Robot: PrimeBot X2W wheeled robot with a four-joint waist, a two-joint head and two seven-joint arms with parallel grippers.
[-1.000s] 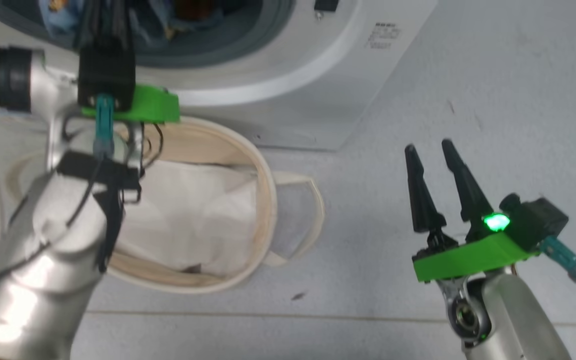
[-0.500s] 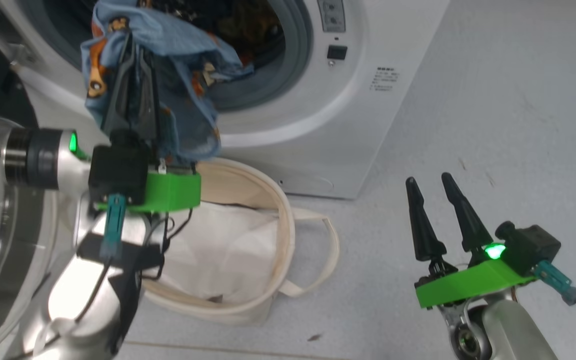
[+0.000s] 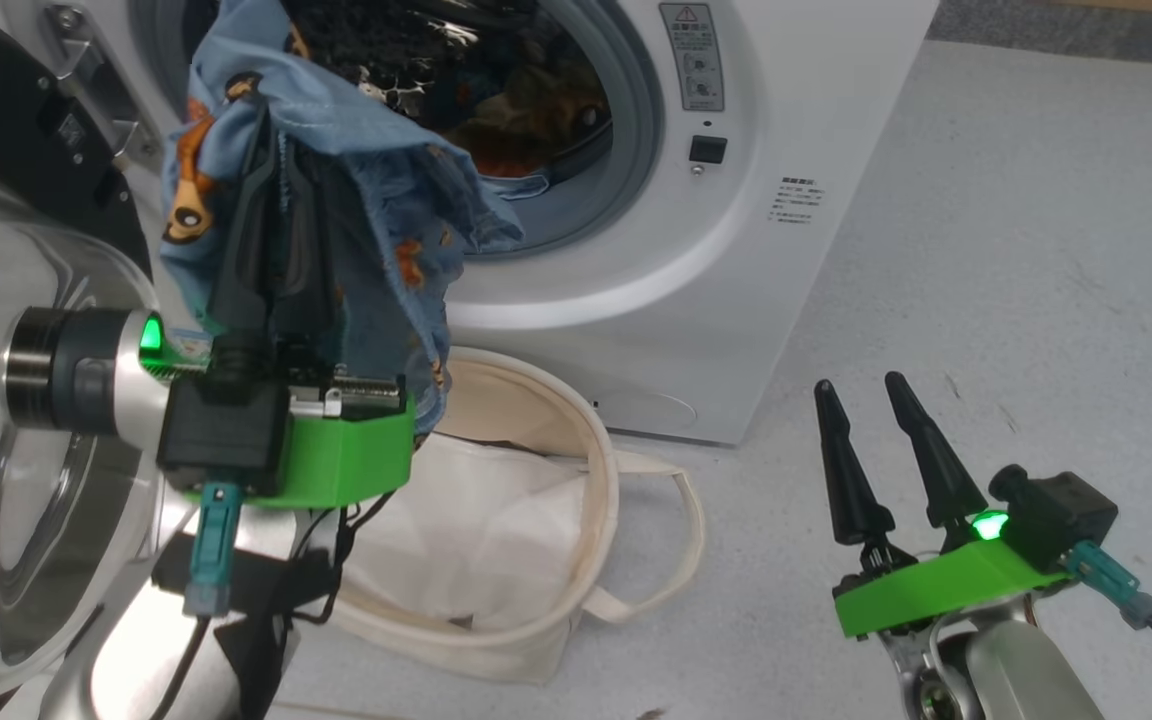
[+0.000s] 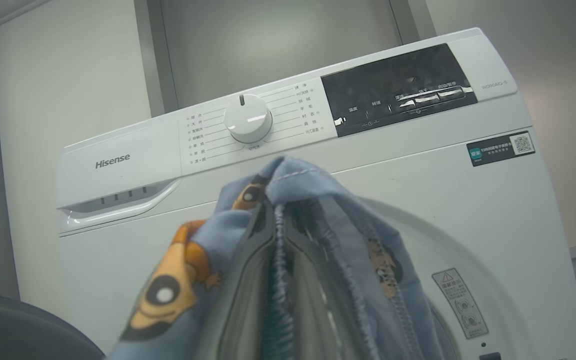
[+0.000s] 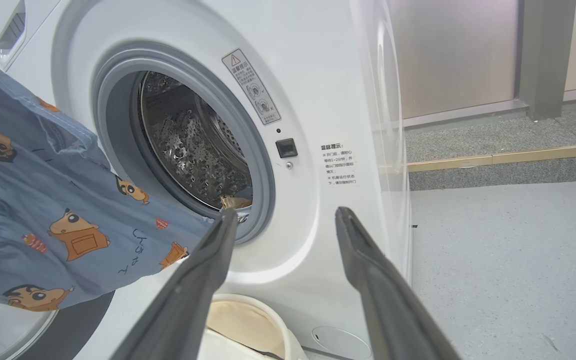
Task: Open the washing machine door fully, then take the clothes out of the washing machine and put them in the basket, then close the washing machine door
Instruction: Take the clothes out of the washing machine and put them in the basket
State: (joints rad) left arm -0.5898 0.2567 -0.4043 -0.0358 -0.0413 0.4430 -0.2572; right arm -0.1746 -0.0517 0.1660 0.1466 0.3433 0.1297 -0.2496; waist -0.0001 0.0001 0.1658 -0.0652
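pinching the clothes point(image 3: 386, 190) before the washing machine point(image 3: 786, 100), left claw point(image 3: 276, 180) clamped tight; right claw point(image 3: 861, 385) spread wide, empty.

Left claw point(image 3: 274, 160) tips — under the clothes point(image 3: 391, 195)

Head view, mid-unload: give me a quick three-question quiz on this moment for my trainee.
1. True or false: the left gripper is shut on the blue cartoon-print garment.
2. Where does the canvas basket stand? A) on the floor in front of the washing machine; B) on top of the machine; C) hanging from a gripper.
3. Fill in: the right gripper is ____ and holds nothing.
Key: 1 true; 2 A; 3 open.
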